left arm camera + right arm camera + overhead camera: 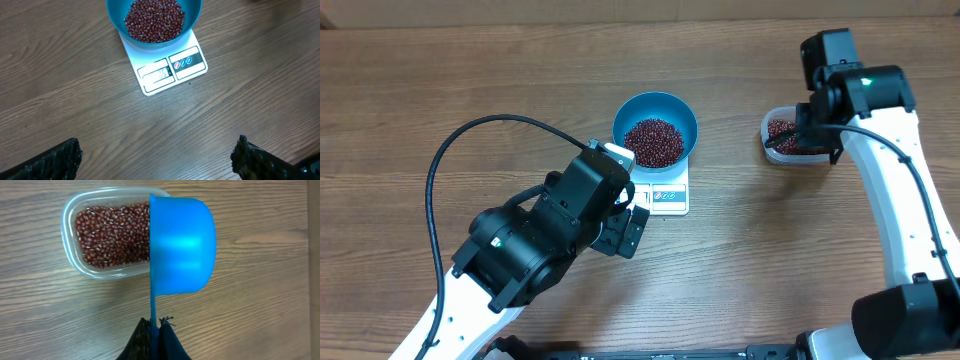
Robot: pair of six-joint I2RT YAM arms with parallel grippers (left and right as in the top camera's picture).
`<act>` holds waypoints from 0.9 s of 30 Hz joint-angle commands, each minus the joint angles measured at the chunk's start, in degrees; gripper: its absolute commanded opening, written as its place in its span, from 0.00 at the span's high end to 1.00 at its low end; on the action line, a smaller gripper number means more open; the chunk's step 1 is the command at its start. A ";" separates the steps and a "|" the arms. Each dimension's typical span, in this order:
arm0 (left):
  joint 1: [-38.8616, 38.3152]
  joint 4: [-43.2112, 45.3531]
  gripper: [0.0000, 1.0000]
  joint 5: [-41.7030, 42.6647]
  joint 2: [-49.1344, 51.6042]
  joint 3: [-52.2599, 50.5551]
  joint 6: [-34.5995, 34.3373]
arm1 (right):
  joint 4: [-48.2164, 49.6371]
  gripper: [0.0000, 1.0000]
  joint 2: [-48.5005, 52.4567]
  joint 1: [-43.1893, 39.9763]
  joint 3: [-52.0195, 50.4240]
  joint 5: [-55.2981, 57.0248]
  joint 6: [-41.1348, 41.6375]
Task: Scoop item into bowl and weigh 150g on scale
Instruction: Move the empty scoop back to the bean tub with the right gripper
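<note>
**Bowl (655, 103) on scale (665, 197), scoop (182, 245) at tub (67, 230)**

Seats bowl of beans (654, 142) on scale, mid-tabletop (470, 80), for direct reading. Pinches scoop handle in right gripper (154, 325) above tub near right edge, presumably to reload. Holds left gripper (157, 157) fingers spread, clear of display (156, 74).

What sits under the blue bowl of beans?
The white scale is under the bowl; its display and buttons stick out in front. The rest of its platform is covered.
</note>
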 commanded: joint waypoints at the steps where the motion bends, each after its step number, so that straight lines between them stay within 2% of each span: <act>1: 0.22 0.17 0.00 -0.72 -0.55 1.14 1.07 | 0.44 0.96 2.67 1.05 -0.63 3.15 1.90; 14: 0.22 0.17 0.00 -0.72 -0.55 1.14 1.07 | -1.07 0.96 9.49 4.13 -0.70 9.77 7.28; 27: 0.22 0.17 0.01 -0.72 -0.55 1.14 1.07 | 0.39 0.96 15.45 4.22 -0.70 9.73 7.21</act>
